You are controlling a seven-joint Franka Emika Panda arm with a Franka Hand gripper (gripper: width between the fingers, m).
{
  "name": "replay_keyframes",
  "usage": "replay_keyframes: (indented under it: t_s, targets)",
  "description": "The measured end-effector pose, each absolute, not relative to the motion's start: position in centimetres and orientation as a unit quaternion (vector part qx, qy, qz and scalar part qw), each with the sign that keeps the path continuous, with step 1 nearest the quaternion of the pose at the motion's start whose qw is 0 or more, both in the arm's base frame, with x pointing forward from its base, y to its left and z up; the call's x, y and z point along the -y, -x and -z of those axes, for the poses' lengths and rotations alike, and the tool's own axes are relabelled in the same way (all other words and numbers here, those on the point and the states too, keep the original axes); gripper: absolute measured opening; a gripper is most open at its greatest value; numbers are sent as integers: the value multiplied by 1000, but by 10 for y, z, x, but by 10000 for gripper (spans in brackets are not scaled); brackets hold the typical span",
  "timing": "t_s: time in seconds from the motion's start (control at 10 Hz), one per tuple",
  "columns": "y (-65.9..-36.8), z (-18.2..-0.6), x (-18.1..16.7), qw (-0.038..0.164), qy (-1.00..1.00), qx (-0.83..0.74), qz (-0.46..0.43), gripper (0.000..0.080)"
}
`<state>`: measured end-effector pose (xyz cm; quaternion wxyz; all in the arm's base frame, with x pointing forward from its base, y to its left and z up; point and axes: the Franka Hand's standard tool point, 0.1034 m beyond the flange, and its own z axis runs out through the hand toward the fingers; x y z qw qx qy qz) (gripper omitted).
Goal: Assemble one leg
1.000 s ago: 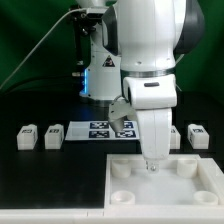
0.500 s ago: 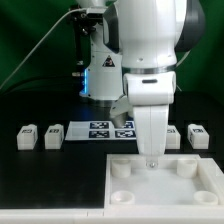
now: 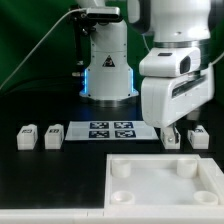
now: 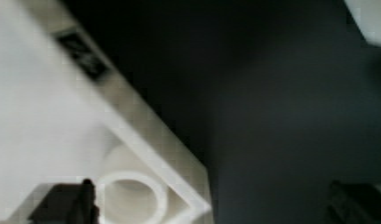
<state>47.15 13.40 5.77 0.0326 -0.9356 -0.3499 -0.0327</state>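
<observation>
1. Exterior view: the nearest leg [image 3: 197, 136] stands untouched on the table [image 3: 60, 175], just beside the gripper [image 3: 172, 142]. Another leg [image 3: 27, 137] sits well apart from the fingers.
2. Wrist view: the fingers [image 4: 62, 203] are spread wide with nothing between them, and the square tray [image 4: 169, 170] lies off to one side.
3. Judged step: reaching for a leg. Next, centre the fingers over it, descend and close.
</observation>
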Motion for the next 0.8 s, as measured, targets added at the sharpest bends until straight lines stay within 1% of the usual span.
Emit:
replay_keyframes:
  t_s: [0.1, 0.2, 0.3, 0.5, 0.7, 0.8]
  targets:
    - [-470, -58, -142, 38, 954, 296, 32, 649]
    - [-473, -58, -138, 39, 959, 278, 40, 649]
    - [-472, -58, -139, 46, 976, 208, 37, 649]
    - [-470, -57, -143, 51, 988, 143, 32, 649]
    - [-451, -49, -158, 62, 998, 8, 17, 649]
    - [-444, -48, -164, 60, 998, 17, 10, 649]
